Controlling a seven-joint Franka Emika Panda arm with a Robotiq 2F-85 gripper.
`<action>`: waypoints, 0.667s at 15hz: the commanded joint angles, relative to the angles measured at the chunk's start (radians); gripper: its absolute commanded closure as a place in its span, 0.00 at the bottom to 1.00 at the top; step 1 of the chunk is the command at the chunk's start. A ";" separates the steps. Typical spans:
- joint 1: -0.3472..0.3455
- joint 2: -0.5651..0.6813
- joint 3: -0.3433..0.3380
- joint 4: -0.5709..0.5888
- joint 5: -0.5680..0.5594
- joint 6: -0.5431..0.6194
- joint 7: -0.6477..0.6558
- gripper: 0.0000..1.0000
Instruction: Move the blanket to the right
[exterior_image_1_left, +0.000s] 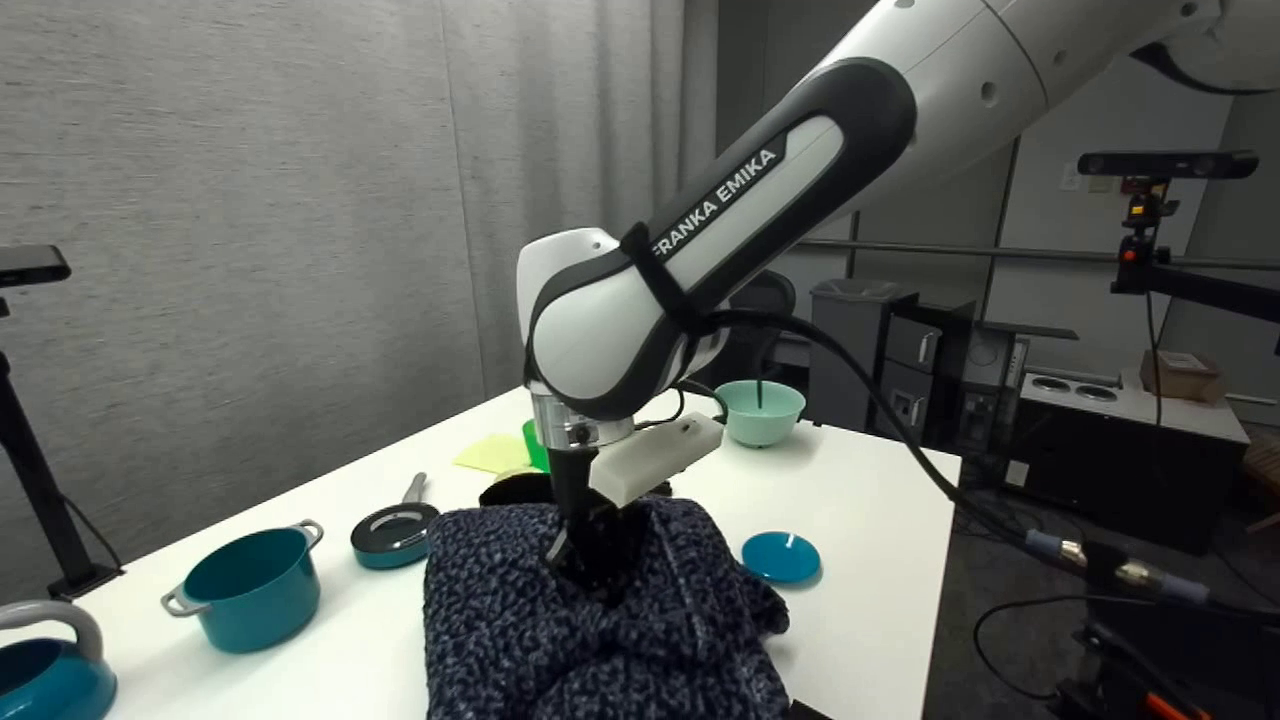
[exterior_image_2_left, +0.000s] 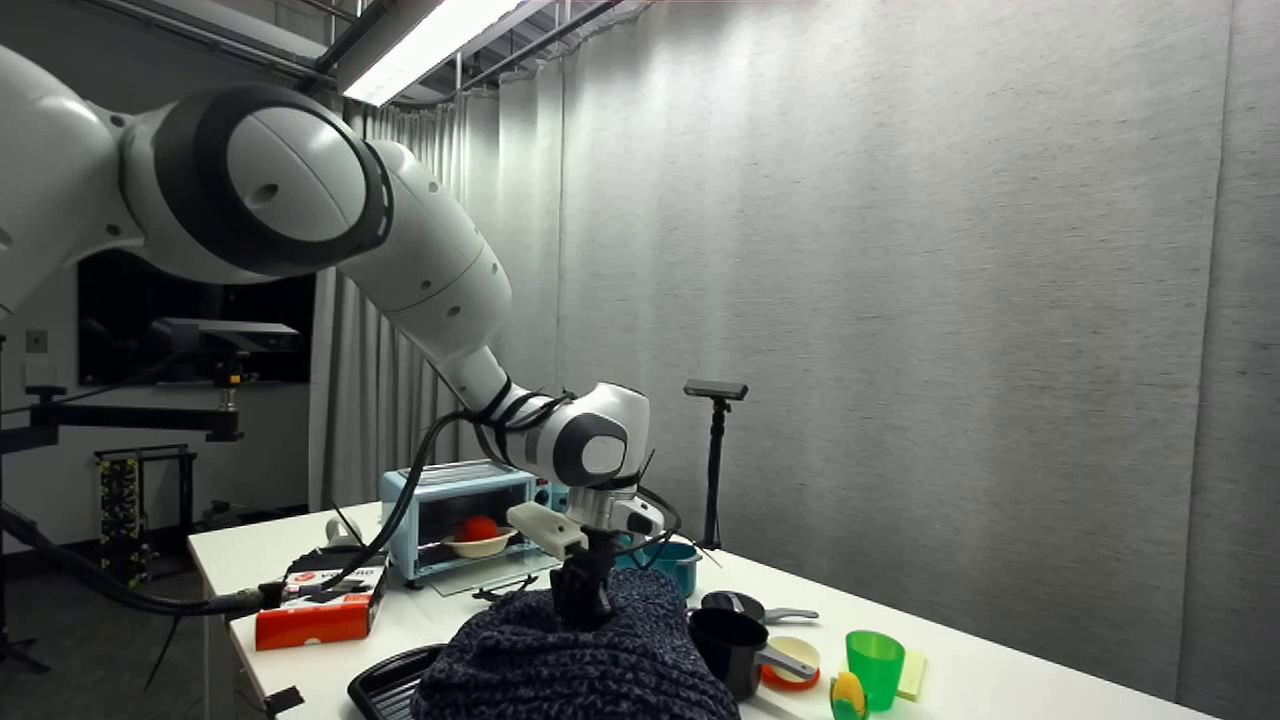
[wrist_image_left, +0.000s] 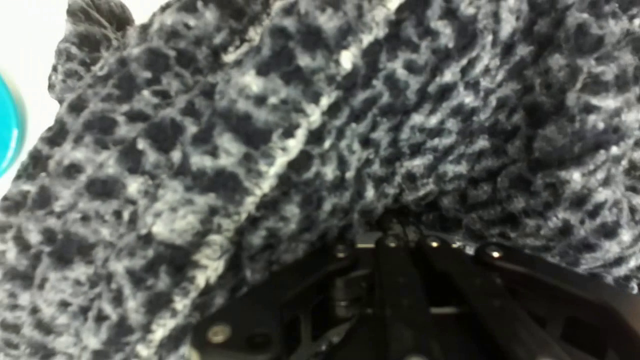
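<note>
Judging by the wrist view, you're at the grasp: your gripper (exterior_image_1_left: 598, 585), tips hidden, is probably clamped on the blanket (exterior_image_1_left: 590, 650), beside the black pot (exterior_image_2_left: 728, 660). Next, lift gently and carry the blanket right.

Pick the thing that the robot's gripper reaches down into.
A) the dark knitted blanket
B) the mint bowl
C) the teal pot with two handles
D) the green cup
A, because both exterior views show the gripper down in the folds of the dark knitted blanket, and in the wrist view the blanket's weave comes right up to the gripper.
</note>
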 joint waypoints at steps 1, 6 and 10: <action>0.002 -0.069 -0.021 -0.093 -0.049 0.042 0.008 1.00; 0.032 -0.074 0.008 0.020 -0.067 0.203 -0.004 1.00; 0.045 -0.058 0.061 0.119 -0.025 0.288 0.001 1.00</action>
